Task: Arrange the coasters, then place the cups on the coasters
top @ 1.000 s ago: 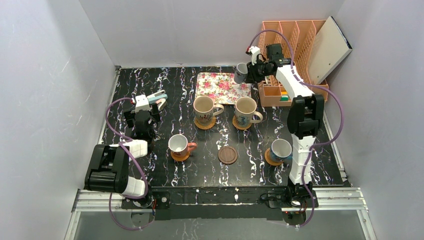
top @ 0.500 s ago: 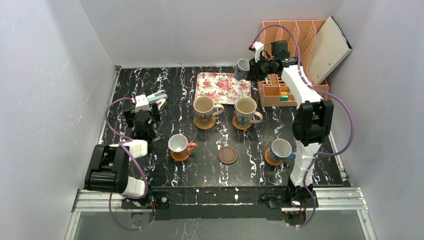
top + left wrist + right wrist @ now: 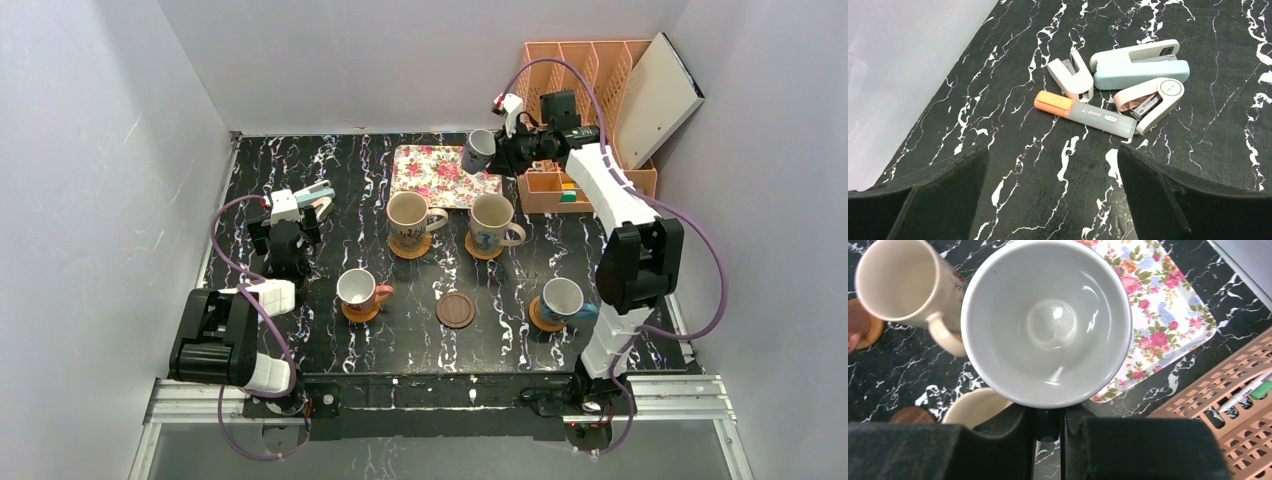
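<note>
My right pincer (image 3: 1049, 427) is clenched on the small cup (image 3: 479, 151), apparently at its handle. The cup hangs in the air at the upper middle of the top view, tilted, over the far right corner of the tray (image 3: 430, 172). Its target, as I judge it, is the dark coaster (image 3: 455, 310), the only bare one, low in the middle of the worktop (image 3: 330, 170).

Risks from here, as I see them:
- The grip is narrow and low on the cup. A quick swing could make the cup turn in the pincer or slip out, and it would drop onto the tray or a cup below.
- The straight path down the frame runs between the two cream cups (image 3: 408, 214) and (image 3: 490, 217), each on its coaster. If I carry low, the cup or my wrist could clip a rim and push that cup off its coaster.
- The cup is tilted. If I release before levelling it, it could tip over or land half off the coaster.
- The blue cup (image 3: 561, 298) sits near my right arm's lower links at the lower right, so a wide elbow sweep could knock it.

The red-handled cup (image 3: 357, 288) stands left of the dark coaster, well apart. The rack (image 3: 540, 200) is just right of the pincer. My left pincer (image 3: 1053, 170) is released and holds nothing, over the staplers (image 3: 1140, 67) and highlighter (image 3: 1083, 112) at the left, out of the way.
</note>
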